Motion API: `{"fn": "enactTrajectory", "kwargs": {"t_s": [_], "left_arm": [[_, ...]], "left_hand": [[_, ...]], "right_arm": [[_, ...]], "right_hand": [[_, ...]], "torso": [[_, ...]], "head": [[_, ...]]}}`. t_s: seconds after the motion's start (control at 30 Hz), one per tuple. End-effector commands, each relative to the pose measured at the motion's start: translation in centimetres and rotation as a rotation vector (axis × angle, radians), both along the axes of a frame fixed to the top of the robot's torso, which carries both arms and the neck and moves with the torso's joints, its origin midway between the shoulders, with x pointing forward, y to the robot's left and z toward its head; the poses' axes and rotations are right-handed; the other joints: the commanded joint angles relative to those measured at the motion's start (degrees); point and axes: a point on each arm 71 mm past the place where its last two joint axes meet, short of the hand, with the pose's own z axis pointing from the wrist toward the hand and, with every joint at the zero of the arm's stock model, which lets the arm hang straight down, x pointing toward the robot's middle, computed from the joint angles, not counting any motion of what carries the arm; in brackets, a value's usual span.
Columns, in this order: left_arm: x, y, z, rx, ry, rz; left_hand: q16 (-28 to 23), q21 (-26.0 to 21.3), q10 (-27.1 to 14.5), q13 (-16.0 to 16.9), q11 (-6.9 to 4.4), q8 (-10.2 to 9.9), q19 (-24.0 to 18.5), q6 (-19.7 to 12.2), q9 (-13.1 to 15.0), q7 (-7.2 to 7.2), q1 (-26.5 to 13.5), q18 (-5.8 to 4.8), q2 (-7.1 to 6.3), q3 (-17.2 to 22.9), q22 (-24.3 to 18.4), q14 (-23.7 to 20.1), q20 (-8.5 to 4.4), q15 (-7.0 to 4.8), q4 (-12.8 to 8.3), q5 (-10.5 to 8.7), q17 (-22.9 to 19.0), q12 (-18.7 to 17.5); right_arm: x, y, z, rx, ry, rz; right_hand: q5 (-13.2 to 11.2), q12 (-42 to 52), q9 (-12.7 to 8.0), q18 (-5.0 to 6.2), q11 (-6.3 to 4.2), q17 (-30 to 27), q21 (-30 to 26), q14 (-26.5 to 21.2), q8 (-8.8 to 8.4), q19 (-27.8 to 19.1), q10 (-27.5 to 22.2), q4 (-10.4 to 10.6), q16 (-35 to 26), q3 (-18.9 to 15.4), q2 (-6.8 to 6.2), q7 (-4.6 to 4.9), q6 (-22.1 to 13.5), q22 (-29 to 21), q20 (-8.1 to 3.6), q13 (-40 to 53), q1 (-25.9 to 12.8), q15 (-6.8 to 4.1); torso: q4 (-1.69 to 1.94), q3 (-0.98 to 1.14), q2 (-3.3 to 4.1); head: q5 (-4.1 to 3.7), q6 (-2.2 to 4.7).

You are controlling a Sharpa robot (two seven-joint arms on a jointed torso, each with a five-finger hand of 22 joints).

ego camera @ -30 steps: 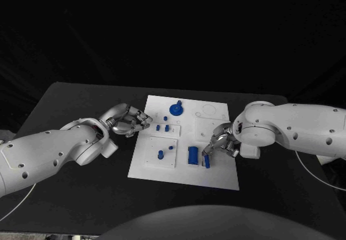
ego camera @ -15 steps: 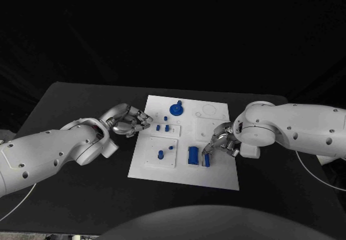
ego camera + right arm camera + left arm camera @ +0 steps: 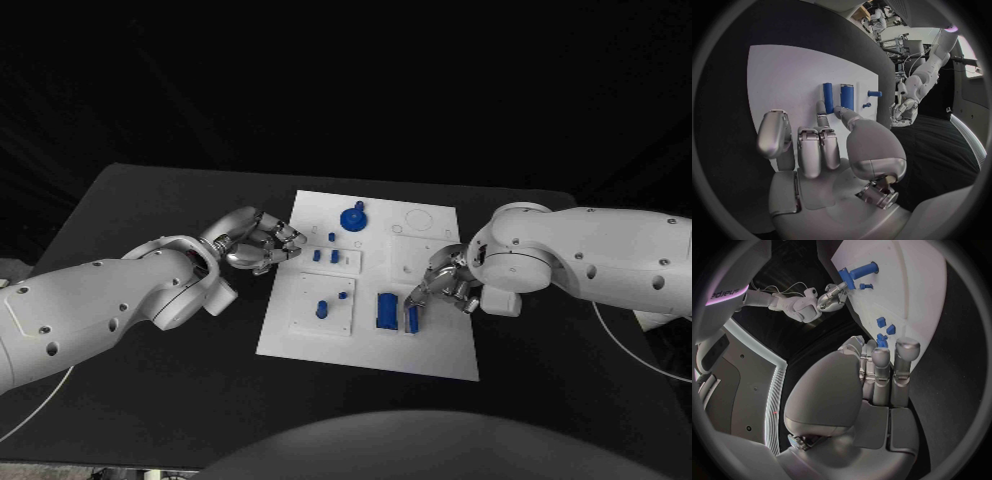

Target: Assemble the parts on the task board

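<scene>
The right hand (image 3: 444, 283), its fingers curled in with the tips at the slim blue bar (image 3: 414, 318), is the nearer one: the bar lies lengthwise just beside the wider blue block (image 3: 387, 310) on the task board (image 3: 433, 355), and whether it is truly pinched I cannot tell.

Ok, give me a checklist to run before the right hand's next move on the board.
1. Right hand over the board: ok.
2. Right hand fingertips by the thin blue part: ok.
3. That part actually held: cannot tell.
4. Wide blue part lying beside it, untouched: ok.
5. Left hand at the board's edge, holding nothing: ok.
6. Blue knob away from both hands: ok.
</scene>
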Motion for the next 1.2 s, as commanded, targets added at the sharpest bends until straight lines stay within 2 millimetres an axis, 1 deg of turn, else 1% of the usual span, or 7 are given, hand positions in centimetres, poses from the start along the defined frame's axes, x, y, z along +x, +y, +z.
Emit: {"fn": "enactTrajectory", "kwargs": {"t_s": [0.03,0.27,0.53,0.83,0.93,1.1,1.2], "left_arm": [[-0.1,-0.3,0.0,-0.006,0.013,-0.015],[-0.1,-0.3,-0.1,-0.004,0.017,-0.016],[-0.1,-0.3,-0.1,-0.002,0.019,-0.017],[-0.1,-0.2,0.0,-0.006,0.013,-0.018],[-0.2,-0.1,0.0,-0.009,0.009,-0.016],[-0.2,0.2,0.1,-0.013,0.001,-0.012],[-0.3,0.4,0.1,-0.016,-0.005,-0.008]], "left_hand": [[-0.1,-0.1,0.1,-0.1,-0.04,-0.2,-0.4,-0.1,-0.1,-0.08,-0.3,0.89,-0.31,0.3,5.2,-0.1,-0.16,-0.08,0.0,0.18,0.1,0.3],[-0.1,-0.1,0.1,-0.1,-0.05,-0.2,-0.3,-0.1,-0.1,-0.08,-0.2,0.89,-0.30,0.3,5.2,-0.1,-0.16,-0.09,0.0,0.21,0.0,0.3],[-0.1,-0.2,0.1,-0.1,-0.06,-0.2,-0.4,-0.2,-0.1,-0.08,-0.2,0.90,-0.30,0.3,5.2,-0.1,-0.17,-0.10,0.0,0.24,0.0,0.3],[-0.1,-0.3,0.1,-0.1,-0.08,-0.2,-0.4,-0.2,-0.1,-0.08,-0.2,0.92,-0.29,0.4,5.1,-0.1,-0.17,-0.11,-0.1,0.30,0.0,0.3],[-0.1,-0.3,0.0,-0.1,-0.08,-0.2,-0.4,-0.2,-0.1,-0.08,-0.2,0.92,-0.29,0.4,5.1,-0.1,-0.17,-0.11,-0.1,0.31,0.0,0.3],[-0.1,-0.3,0.0,-0.1,-0.08,-0.2,-0.4,-0.2,-0.1,-0.08,-0.1,0.92,-0.28,0.4,5.1,-0.1,-0.17,-0.12,-0.1,0.33,0.0,0.3],[-0.1,-0.3,0.0,-0.1,-0.10,-0.2,-0.3,-0.1,-0.1,-0.07,-0.1,0.92,-0.27,0.5,5.2,-0.1,-0.18,-0.13,-0.1,0.39,0.0,0.3]], "right_arm": [[0.0,0.1,0.0,0.004,-0.002,0.007],[0.0,0.0,0.0,0.003,-0.003,0.005],[0.0,-0.1,0.0,0.005,-0.005,0.002],[-0.3,-0.9,0.6,0.041,-0.095,-0.040],[-0.5,-1.0,1.1,0.075,-0.173,-0.038],[-1.1,-1.1,2.6,0.122,-0.393,0.030],[-1.9,-1.0,3.5,0.131,-0.548,0.109]], "right_hand": [[-2.3,0.2,-0.1,0.41,0.55,15.1,-0.1,6.1,-0.39,0.3,5.9,0.6,0.2,-0.5,0.03,0.25,-0.4,8.6,0.31,15.1,-1.1,0.53],[-10.1,0.2,0.0,0.42,0.78,15.1,-0.3,6.1,-0.56,0.5,5.9,2.1,0.2,-2.7,-0.33,0.48,-0.8,8.6,0.50,15.1,-2.8,0.74],[-16.4,0.2,0.3,0.42,0.90,15.1,-0.4,6.1,-0.66,0.6,5.9,3.8,0.2,-6.5,-1.52,0.57,-1.3,8.7,0.60,15.1,-4.9,0.81],[-18.0,0.2,0.6,0.37,0.93,15.1,-0.3,6.1,-0.57,0.8,5.9,6.1,0.2,-9.8,-2.01,0.63,-1.7,8.8,0.63,15.1,-7.3,0.84],[-13.4,0.2,1.7,0.13,0.82,15.1,1.0,6.1,0.55,1.3,5.9,6.0,0.2,-10.0,-1.60,0.53,-2.3,9.1,0.55,15.1,-5.9,0.80],[3.2,0.2,6.4,-0.37,0.75,15.1,3.8,6.1,4.91,2.2,5.9,2.4,0.2,-8.2,-1.66,0.41,-5.5,9.9,0.32,15.1,1.1,0.60],[12.7,0.2,13.7,-0.49,0.13,15.1,5.1,6.1,11.66,2.5,5.9,-0.6,0.2,-7.0,-1.86,0.12,-8.5,10.2,-0.11,15.1,6.3,0.51]], "torso": [[0.02,0.03,0.02],[0.00,0.02,0.00],[0.00,0.03,0.03],[0.08,0.26,0.04],[0.13,0.40,0.06],[0.02,0.52,0.17],[-0.13,0.49,0.18]], "head": [[0.02,0.01],[0.07,0.01],[0.18,0.01],[0.68,0.01],[0.83,0.01],[1.03,0.01],[1.20,0.01]]}}
